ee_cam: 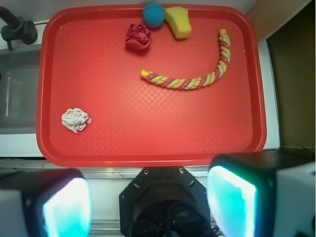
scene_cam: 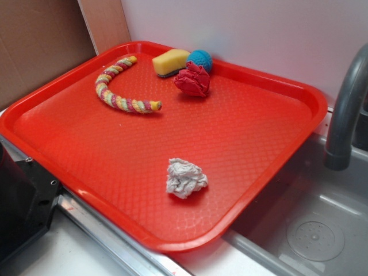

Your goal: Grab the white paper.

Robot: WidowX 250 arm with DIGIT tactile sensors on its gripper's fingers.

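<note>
The white paper point(scene_cam: 185, 177) point(ee_cam: 75, 120), an off-white crumpled wad with grey creases, lies on the red tray point(scene_cam: 241, 144) point(ee_cam: 148, 138) near its front right part in the exterior view, lower left in the wrist view. My gripper point(ee_cam: 148, 200) hangs high above the tray's near edge, open, with nothing between its glowing pads point(ee_cam: 232, 200). The gripper does not show in the exterior view.
At the tray's far side lie a red crumpled wad point(scene_cam: 193, 80) point(ee_cam: 138, 37), a yellow sponge point(scene_cam: 170, 61) point(ee_cam: 178, 21), a blue ball point(scene_cam: 200, 58) point(ee_cam: 153, 15) and a striped rope toy point(scene_cam: 118, 89) point(ee_cam: 192, 74). A sink with a grey faucet point(scene_cam: 345, 109) is beside the tray. The robot's black base point(ee_cam: 165, 197) is below.
</note>
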